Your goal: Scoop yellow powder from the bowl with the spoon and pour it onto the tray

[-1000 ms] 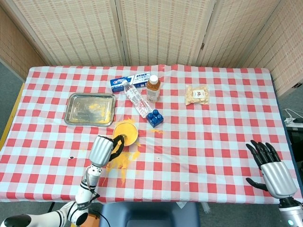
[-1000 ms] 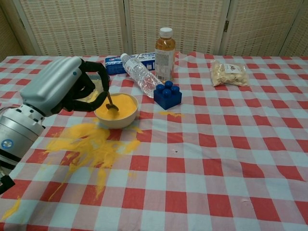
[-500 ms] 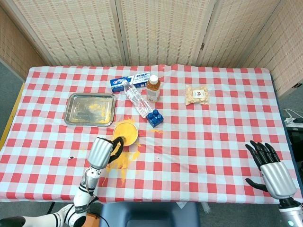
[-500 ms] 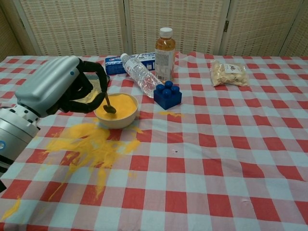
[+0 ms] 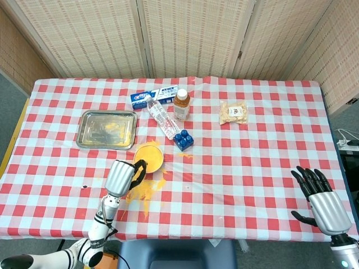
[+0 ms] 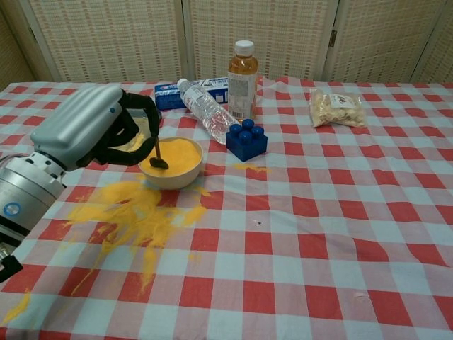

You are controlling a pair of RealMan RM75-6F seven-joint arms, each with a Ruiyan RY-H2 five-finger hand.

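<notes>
Silver-shelled, the left hand sits at the near left of the bowl, its dark fingers curled around the handle of the spoon. The spoon hangs almost upright, its dark scoop just over, or touching, the yellow powder near the bowl's left edge; which of the two cannot be told. In the head view the same hand appears just near of the bowl.

Spilled powder is spread over the red-and-white checked tablecloth on the near left of the bowl, with a smaller smear to the bowl's right. The metal tray lies far left of the bowl, apart from it, with a little yellow powder on its right part.

Just right of the bowl stands a blue block. Behind it a clear water bottle lies on its side, a bottle of amber drink stands upright, and a blue and white box lies flat at the far side. A bag of snacks rests further right.

The right hand is at the near right corner of the table, well apart from everything, fingers spread and holding nothing.
</notes>
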